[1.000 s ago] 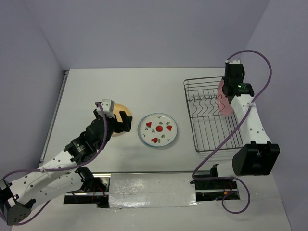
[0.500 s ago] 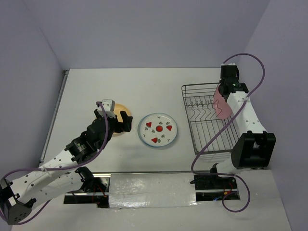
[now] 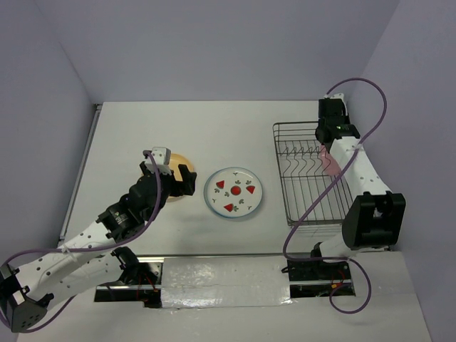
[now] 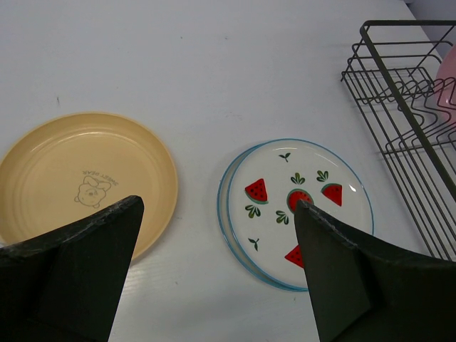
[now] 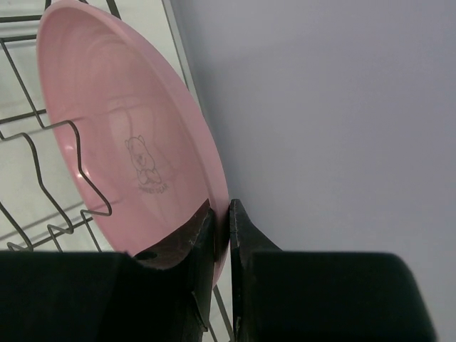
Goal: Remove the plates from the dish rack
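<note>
The pink plate (image 5: pixel 128 135) stands on edge at the right side of the dish rack (image 3: pixel 310 189), close to the wall. My right gripper (image 5: pixel 221 214) is shut on its rim, one finger on each face. From above, the right gripper (image 3: pixel 330 139) is over the rack's far right part and only a sliver of the pink plate (image 3: pixel 329 162) shows under the arm. The yellow-orange plate (image 4: pixel 82 182) and the white plate with red fruit marks (image 4: pixel 299 203) lie flat on the table. My left gripper (image 4: pixel 217 206) hangs open above the yellow-orange plate, holding nothing.
The rack's upright tines (image 5: pixel 43 178) stand just left of the pink plate. The purple side wall (image 5: pixel 342 107) is right behind the plate. The rack's near corner (image 4: pixel 406 107) lies right of the white plate. A cable loops over the right arm (image 3: pixel 363 178).
The right gripper has come down a little and closed tighter on the pink plate's rim. The rack shifted slightly. The left arm has not moved.
</note>
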`<state>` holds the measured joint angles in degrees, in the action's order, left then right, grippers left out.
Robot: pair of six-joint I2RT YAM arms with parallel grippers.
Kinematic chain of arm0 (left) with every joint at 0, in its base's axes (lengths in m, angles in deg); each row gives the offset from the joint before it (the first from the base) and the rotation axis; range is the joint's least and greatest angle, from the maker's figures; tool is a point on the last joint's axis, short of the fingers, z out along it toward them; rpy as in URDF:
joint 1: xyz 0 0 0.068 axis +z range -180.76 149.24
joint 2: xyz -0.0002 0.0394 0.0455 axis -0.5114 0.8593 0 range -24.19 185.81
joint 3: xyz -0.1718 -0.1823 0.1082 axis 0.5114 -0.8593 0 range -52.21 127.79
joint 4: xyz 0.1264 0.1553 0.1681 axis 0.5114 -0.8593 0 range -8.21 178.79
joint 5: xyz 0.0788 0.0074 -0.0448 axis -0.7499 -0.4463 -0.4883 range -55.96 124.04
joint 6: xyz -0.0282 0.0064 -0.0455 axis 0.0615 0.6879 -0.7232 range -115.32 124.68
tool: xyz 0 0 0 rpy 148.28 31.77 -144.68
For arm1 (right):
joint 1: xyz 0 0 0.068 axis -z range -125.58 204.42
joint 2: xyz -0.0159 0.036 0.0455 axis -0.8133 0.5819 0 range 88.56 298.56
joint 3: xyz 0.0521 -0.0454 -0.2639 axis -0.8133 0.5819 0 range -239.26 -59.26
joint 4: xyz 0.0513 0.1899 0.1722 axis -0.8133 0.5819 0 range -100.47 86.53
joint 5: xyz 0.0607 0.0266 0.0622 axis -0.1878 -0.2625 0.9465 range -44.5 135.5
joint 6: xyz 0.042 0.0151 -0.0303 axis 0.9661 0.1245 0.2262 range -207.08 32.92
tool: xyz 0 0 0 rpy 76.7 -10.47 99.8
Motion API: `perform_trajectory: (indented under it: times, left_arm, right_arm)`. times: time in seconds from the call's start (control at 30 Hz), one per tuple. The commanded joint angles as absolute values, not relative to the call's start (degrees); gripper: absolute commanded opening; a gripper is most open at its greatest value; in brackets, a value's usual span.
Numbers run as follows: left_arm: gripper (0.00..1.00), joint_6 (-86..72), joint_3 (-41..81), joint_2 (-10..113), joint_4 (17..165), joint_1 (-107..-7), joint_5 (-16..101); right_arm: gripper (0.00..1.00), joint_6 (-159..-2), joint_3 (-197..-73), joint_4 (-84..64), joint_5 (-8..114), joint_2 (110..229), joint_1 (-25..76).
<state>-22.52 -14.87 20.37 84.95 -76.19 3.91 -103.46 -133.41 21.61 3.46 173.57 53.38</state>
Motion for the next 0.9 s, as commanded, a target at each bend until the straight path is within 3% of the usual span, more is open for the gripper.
perform_trajectory:
  times: [0.0, 0.37, 0.6, 0.73, 0.87]
  left_arm:
    - [0.99, -22.4, -14.1, 20.4, 87.6, -76.4, 4.4]
    - [0.98, -22.1, -13.8, 21.5, 88.1, -76.5, 6.4]
    - [0.94, -25.1, -9.3, 30.0, 89.0, -76.4, 16.6]
    - [0.85, -29.8, -5.6, 36.0, 88.3, -76.5, 19.8]
    - [0.67, -30.4, -6.1, 41.9, 97.1, -78.3, 23.6]
  right_arm:
    - [0.0, -101.8, -135.4, 12.8, -1.8, 172.8, 51.3]
    - [0.0, -100.7, -136.8, 15.2, -5.7, 177.0, 49.6]
    - [0.0, -100.6, -137.8, 16.3, -3.5, 176.3, 49.7]
    - [0.0, -99.4, -137.7, 17.0, -1.2, 176.0, 49.8]
    - [0.0, -98.4, -137.5, 17.4, 1.1, 175.8, 49.8]
